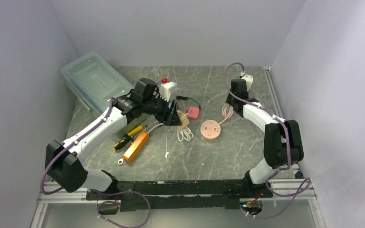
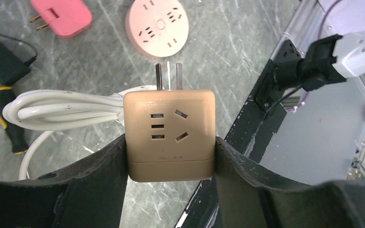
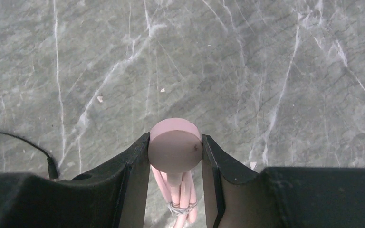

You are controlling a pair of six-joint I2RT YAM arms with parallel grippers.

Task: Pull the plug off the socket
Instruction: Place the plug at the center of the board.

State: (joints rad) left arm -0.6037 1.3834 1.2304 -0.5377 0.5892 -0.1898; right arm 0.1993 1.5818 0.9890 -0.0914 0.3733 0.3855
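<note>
Grey marble table under both arms. Left gripper pinches tan plug adapter by its sides, prongs bare and pointing away: plug seems already free. Pink round socket lies apart beyond prongs, on table. Right gripper clamps pink disc at end of coiled pink cord, probably to anchor socket's side against pull.

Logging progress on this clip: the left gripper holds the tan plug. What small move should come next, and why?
Probably lower the tan plug onto the table and open the left gripper. Its prongs are bare and stand apart from the pink round socket, so the pull looks done; the right gripper only clamps a pink cord end.
</note>
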